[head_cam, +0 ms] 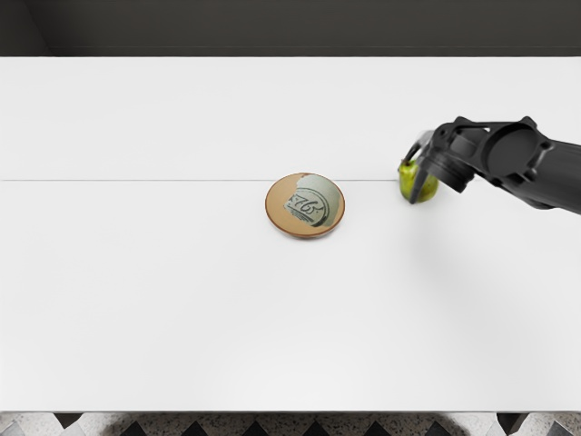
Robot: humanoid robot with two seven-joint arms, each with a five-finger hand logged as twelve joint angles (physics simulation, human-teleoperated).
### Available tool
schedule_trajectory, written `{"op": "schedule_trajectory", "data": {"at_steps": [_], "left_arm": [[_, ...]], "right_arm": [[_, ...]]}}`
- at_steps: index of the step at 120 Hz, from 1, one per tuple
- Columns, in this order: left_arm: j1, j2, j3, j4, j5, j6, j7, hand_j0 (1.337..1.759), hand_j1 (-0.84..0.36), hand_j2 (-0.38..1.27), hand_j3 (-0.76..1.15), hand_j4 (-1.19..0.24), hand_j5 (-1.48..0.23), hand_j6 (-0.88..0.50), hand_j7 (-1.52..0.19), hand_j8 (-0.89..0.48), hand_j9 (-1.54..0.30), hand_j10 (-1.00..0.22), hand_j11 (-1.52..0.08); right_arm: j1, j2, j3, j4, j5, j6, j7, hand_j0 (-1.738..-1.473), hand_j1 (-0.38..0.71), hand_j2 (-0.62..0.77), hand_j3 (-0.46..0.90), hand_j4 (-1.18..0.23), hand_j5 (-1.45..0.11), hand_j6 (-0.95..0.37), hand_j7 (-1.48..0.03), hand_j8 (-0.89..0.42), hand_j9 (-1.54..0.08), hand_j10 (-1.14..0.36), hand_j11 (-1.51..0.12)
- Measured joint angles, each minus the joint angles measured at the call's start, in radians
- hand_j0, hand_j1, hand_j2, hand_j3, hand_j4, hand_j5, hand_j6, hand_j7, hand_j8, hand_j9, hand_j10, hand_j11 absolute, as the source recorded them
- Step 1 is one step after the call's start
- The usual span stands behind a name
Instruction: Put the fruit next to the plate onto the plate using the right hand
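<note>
A round plate (275,214) with an orange-brown rim and a grey patterned centre lies flat near the middle of the white table. To its right, about a plate's width away, sits a yellow-green fruit (410,179), partly covered by my right hand (419,174). The dark fingers of that hand are curled around the fruit from above and behind, and the fruit seems to rest on the table. The black right arm (526,163) comes in from the right edge. The left arm does not show.
The white table (182,300) has a thin seam running left to right at plate height. Its front edge lies near the bottom, with a checkered floor below. A dark wall stands behind the far edge.
</note>
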Motion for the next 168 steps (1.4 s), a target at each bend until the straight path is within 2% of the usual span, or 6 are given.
{"op": "schedule_trajectory", "data": {"at_steps": [14,29,51,77,150,168], "left_arm": [[0.0,0.0,0.0,0.0,0.0,0.0,0.0,1.658,0.35,0.0,0.0,0.0,0.0,0.0,0.0,0.0,0.0,0.0,0.0],[0.0,0.0,0.0,0.0,0.0,0.0,0.0,1.658,0.35,0.0,0.0,0.0,0.0,0.0,0.0,0.0,0.0,0.0,0.0],[0.0,0.0,0.0,0.0,0.0,0.0,0.0,1.658,0.35,0.0,0.0,0.0,0.0,0.0,0.0,0.0,0.0,0.0,0.0],[0.0,0.0,0.0,0.0,0.0,0.0,0.0,1.658,0.35,0.0,0.0,0.0,0.0,0.0,0.0,0.0,0.0,0.0,0.0],[0.0,0.0,0.0,0.0,0.0,0.0,0.0,1.658,0.35,0.0,0.0,0.0,0.0,0.0,0.0,0.0,0.0,0.0,0.0],[0.0,0.0,0.0,0.0,0.0,0.0,0.0,1.658,0.35,0.0,0.0,0.0,0.0,0.0,0.0,0.0,0.0,0.0,0.0]], "right_arm": [[-0.022,-0.008,0.034,-0.044,-0.004,0.046,0.0,-1.647,0.13,0.19,0.0,-0.76,-1.04,-0.47,-1.01,-0.38,-1.04,-0.47,-1.04],[-0.02,-0.043,0.188,-0.084,0.009,0.214,0.001,-1.653,0.2,0.44,0.0,-0.75,-1.14,-0.39,-1.07,-0.32,-1.13,-0.42,-1.15],[-0.003,0.055,0.275,-0.107,0.011,0.27,0.0,-1.654,0.25,0.46,0.0,-0.69,-1.19,-0.35,-1.11,-0.26,-1.18,-0.35,-1.16],[0.017,0.154,0.301,-0.122,0.013,0.26,0.0,-1.655,0.31,0.58,0.0,-0.64,-1.24,-0.32,-1.12,-0.22,-1.21,-0.31,-1.21],[0.031,0.168,0.305,-0.124,0.016,0.259,0.0,-1.655,0.32,0.58,0.0,-0.63,-1.28,-0.31,-1.13,-0.2,-1.24,-0.3,-1.23],[0.03,0.169,0.302,-0.129,0.008,0.254,0.0,-1.656,0.05,0.3,0.0,-0.37,-0.71,-0.2,-0.64,-0.14,-0.69,-0.19,-0.69]]}}
